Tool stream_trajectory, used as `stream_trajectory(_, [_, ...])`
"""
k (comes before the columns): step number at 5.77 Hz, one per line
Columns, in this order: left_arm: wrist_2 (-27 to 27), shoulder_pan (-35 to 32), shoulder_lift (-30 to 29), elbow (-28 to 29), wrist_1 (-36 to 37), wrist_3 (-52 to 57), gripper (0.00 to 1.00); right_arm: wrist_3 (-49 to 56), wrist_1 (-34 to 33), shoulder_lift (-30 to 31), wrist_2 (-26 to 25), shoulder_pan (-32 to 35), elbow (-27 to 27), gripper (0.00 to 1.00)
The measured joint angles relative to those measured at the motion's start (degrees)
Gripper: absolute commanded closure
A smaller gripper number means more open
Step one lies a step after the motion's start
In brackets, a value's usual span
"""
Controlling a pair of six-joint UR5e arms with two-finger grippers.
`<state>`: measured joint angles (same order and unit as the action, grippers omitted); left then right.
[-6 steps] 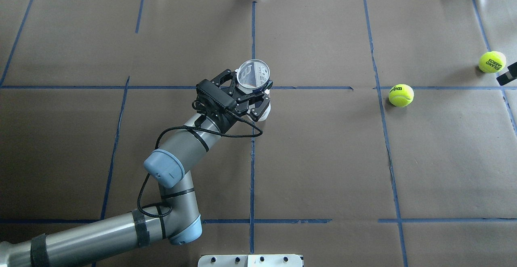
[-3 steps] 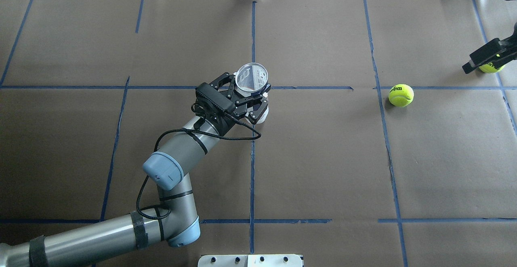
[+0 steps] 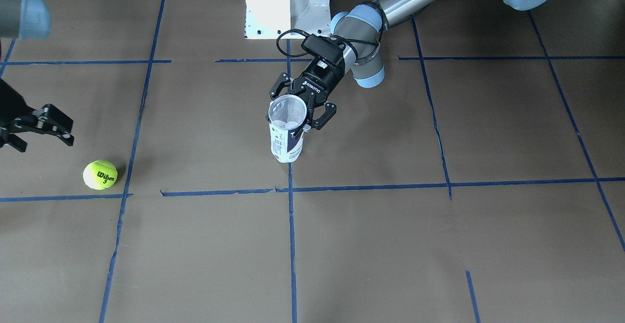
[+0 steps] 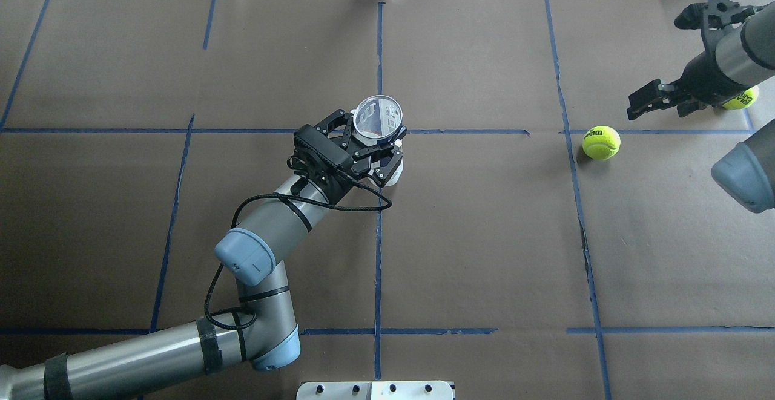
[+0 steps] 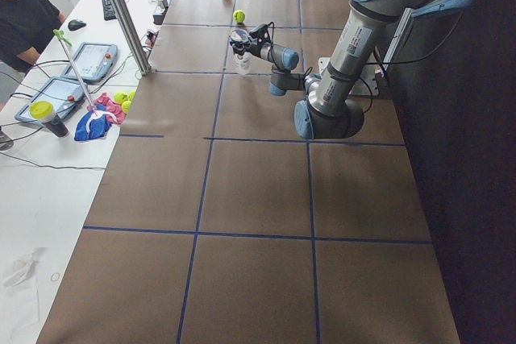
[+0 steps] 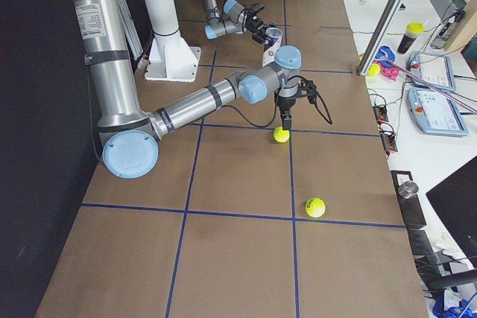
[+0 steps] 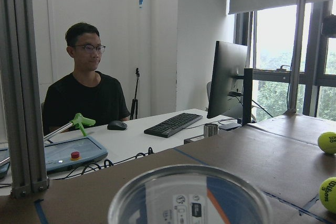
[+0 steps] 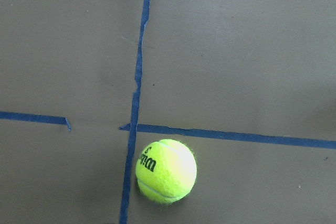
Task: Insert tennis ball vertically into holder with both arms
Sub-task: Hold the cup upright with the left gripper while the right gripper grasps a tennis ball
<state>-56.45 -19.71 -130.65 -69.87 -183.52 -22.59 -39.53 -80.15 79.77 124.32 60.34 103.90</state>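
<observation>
The holder [image 4: 378, 115], a clear can with a white and navy label, is held upright just above the table's middle, open end up; it also shows in the front view [image 3: 287, 135]. My left gripper [image 4: 376, 138] is shut around its upper part [image 3: 298, 113]. Its rim fills the bottom of the left wrist view [image 7: 191, 192]. The tennis ball [image 4: 601, 142] with black Wilson 3 print [image 3: 100, 174] lies on the table at my right. My right gripper [image 4: 651, 100] is open and empty, above and close beside the ball [image 6: 281, 135], apart from it. The right wrist view shows the ball [image 8: 166, 171] below.
A second tennis ball [image 4: 740, 98] [image 6: 315, 207] lies further right, partly behind my right arm. The white pedestal base [image 3: 288, 5] stands at the table's near edge. An operator [image 7: 86, 95] sits beyond the far edge, by tablets and more balls [image 5: 121, 98].
My right arm has come in from the right edge, its gripper moving left over the second ball towards the Wilson ball. My left gripper with the holder has barely shifted.
</observation>
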Motion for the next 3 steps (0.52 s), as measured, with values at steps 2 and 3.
stream_trajectory(2, [-0.05, 0.06, 0.03, 0.00, 0.01, 0.00, 0.33, -1.53, 5.09, -1.07, -2.37, -3.66, -5.71, 0.00])
stream_trajectory(3, [-0.06, 0.09, 0.03, 0.00, 0.00, 0.00, 0.33, -1.62, 8.21, -1.61, -3.66, -5.21, -8.97, 0.00])
